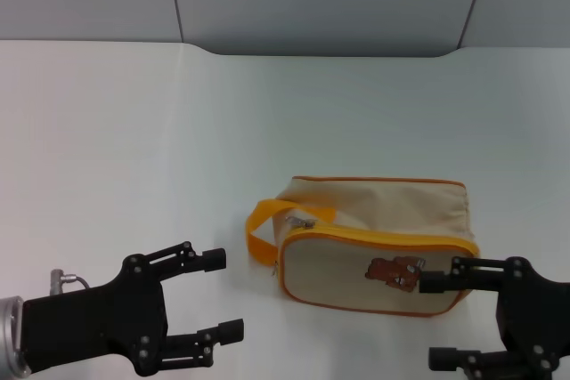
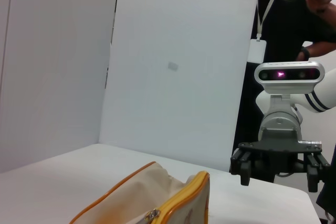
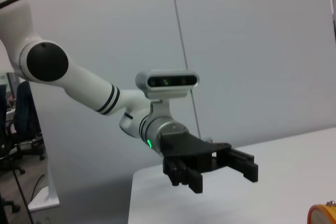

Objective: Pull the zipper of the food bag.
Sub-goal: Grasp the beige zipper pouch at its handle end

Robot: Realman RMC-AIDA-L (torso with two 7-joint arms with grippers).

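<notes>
Sitting on the white table (image 1: 134, 131) at lower centre-right of the head view, the food bag (image 1: 378, 242) has its zipper (image 1: 303, 220) pull by the orange strap loop (image 1: 267, 229); left gripper (image 1: 218, 295) lower left and right gripper (image 1: 436, 319) lower right both hang with fingers spread, touching nothing

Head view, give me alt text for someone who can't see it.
A beige food bag with orange trim lies on a white table, its zipper pull at the strap end. The open left gripper and right gripper flank it, touching nothing.
</notes>
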